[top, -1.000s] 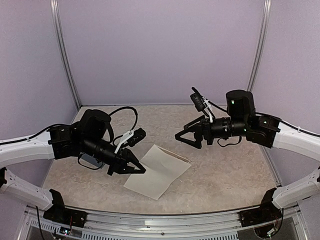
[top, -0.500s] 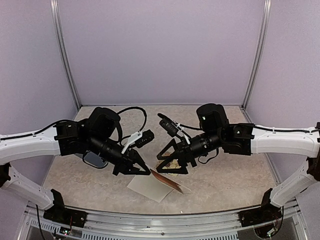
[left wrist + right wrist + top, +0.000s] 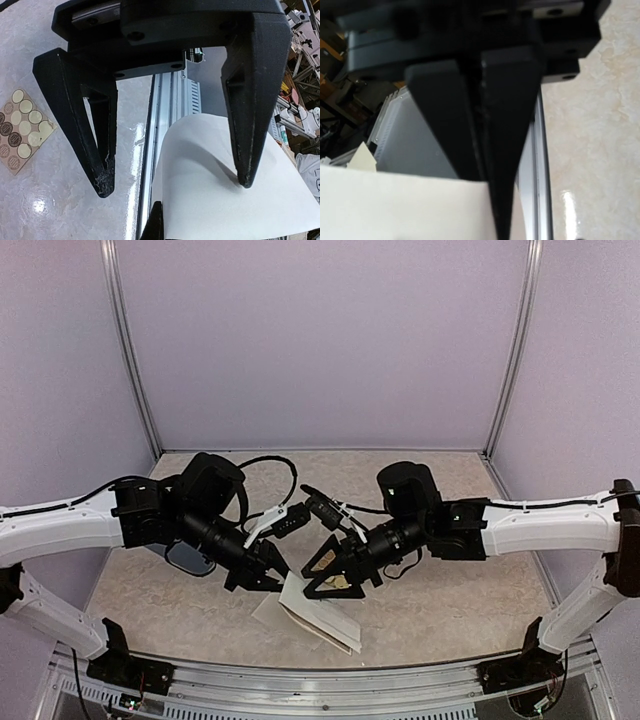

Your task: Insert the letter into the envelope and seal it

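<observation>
The letter (image 3: 312, 620) lies near the table's front edge, white back up, its right edge lifted and curled over. My left gripper is shut on the letter; in the right wrist view the closed fingers (image 3: 495, 215) pinch the sheet (image 3: 395, 205). My right gripper is part open at the letter. In the left wrist view its right fingertip (image 3: 245, 180) rests on the bowed white sheet (image 3: 225, 210) and the left one (image 3: 102, 187) is over bare table. The blue-grey envelope (image 3: 186, 558) lies mostly hidden under my left arm.
A tan sheet of round stickers (image 3: 22, 130) lies on the table; it also shows behind my right gripper in the top view (image 3: 345, 582). The metal front rail (image 3: 320, 685) runs just beyond the letter. Purple walls enclose the table.
My right arm swung left from the right side up to the letter, its gripper still part open. My left gripper shifted slightly right and stayed shut.
</observation>
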